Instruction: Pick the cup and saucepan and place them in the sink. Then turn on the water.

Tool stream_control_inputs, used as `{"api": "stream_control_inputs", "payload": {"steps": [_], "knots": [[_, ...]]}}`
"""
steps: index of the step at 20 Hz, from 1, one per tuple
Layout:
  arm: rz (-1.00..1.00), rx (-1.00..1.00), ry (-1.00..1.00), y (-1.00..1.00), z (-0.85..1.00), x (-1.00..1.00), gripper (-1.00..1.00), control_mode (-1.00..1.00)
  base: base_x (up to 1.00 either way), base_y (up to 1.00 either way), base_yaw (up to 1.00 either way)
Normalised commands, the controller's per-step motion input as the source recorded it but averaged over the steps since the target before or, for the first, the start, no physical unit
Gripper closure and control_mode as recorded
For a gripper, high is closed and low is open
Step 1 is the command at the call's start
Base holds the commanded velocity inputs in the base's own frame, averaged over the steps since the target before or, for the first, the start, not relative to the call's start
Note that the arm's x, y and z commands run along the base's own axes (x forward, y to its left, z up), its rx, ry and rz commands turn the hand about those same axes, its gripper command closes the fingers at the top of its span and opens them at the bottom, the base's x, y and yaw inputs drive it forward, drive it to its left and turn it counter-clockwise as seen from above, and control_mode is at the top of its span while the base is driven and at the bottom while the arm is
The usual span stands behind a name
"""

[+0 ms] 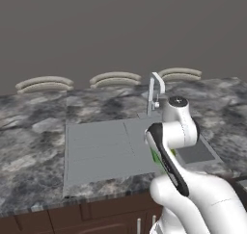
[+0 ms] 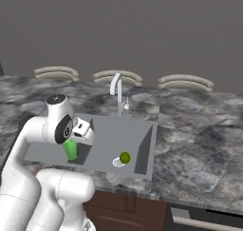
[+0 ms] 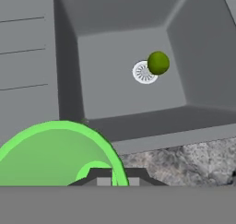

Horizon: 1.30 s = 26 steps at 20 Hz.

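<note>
My gripper (image 3: 115,179) is shut on the rim of the bright green cup (image 3: 55,154), which hangs over the near left corner of the sink basin (image 3: 115,94). In the right base view the cup (image 2: 71,149) sits under the hand, above the sink (image 2: 142,144). From the left base view a sliver of the cup (image 1: 155,156) shows behind the forearm. The sink's flat drainboard (image 1: 96,146) lies to the left of the basin. The saucepan is out of view.
A small yellow-green ball (image 3: 158,62) rests by the round drain (image 3: 144,73) on the basin floor. The curved silver faucet (image 2: 117,90) stands behind the sink. Dark marbled counter (image 2: 199,144) surrounds it, with curved beige chair backs (image 1: 44,84) beyond.
</note>
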Motion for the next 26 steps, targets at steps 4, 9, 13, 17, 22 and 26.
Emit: {"api": "stream_control_inputs", "payload": {"steps": [4, 9, 13, 17, 22, 26], "knots": [[0.0, 0.01, 0.0, 0.0, 0.0, 0.57, 1.0, -1.0, 0.0, 0.0, 0.0], [0.0, 0.01, 0.0, 0.0, -0.02, 0.56, 1.0, -1.0, 0.0, 0.0, 0.0], [0.0, 0.05, 0.0, 0.0, -0.09, 0.47, 1.0, -1.0, 0.0, 0.0, 0.0], [0.0, 0.07, 0.0, -0.13, -0.15, 0.46, 1.0, -1.0, 0.0, 0.0, 0.0], [0.0, 0.06, 0.0, -0.15, -0.2, 0.4, 1.0, -1.0, 0.0, 0.0, 0.0], [0.0, 0.0, 0.0, -0.07, -0.22, 0.29, 1.0, -1.0, 0.0, 0.0, 0.0]]}}
